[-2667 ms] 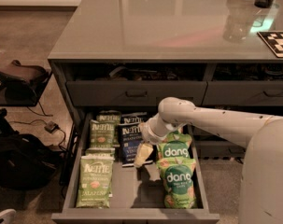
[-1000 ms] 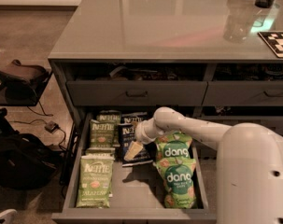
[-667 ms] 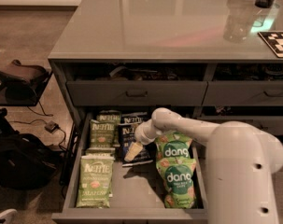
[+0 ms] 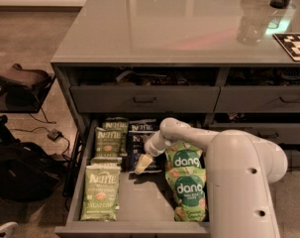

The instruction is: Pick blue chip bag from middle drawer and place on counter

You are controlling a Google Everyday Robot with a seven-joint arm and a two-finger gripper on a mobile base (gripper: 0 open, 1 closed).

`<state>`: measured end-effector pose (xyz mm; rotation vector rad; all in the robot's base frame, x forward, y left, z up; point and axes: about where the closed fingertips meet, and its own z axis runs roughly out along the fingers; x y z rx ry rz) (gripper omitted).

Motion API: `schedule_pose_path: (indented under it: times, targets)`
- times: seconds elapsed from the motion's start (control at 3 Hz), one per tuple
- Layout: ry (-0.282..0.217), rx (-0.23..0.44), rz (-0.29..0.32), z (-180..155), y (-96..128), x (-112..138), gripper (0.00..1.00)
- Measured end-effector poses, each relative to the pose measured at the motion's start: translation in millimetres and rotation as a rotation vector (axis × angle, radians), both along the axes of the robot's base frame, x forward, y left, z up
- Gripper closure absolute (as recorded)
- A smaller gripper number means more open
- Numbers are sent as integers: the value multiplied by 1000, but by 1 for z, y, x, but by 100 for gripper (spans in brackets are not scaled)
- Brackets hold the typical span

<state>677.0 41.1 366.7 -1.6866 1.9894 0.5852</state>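
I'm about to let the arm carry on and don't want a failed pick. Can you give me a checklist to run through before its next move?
1. Is the middle drawer pulled open: ok.
2. Is the blue chip bag in sight: ok, it lies at the drawer's back, between the light green Kettle bags and the dang bags.
3. Is the hand at the bag: ok, it is down in the drawer at the bag's near edge.
4. Hold on the bag: cannot tell.
5. Room on the counter: ok, broad bare surface above the drawer.
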Motion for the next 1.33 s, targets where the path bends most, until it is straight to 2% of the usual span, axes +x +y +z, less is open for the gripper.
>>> schedule_pose_path:
  times: [0.33, 1.33]
  targets:
    - [1, -2, -1, -1, -1, 0, 17]
    - [1, -2, -1, -1, -1, 0, 87]
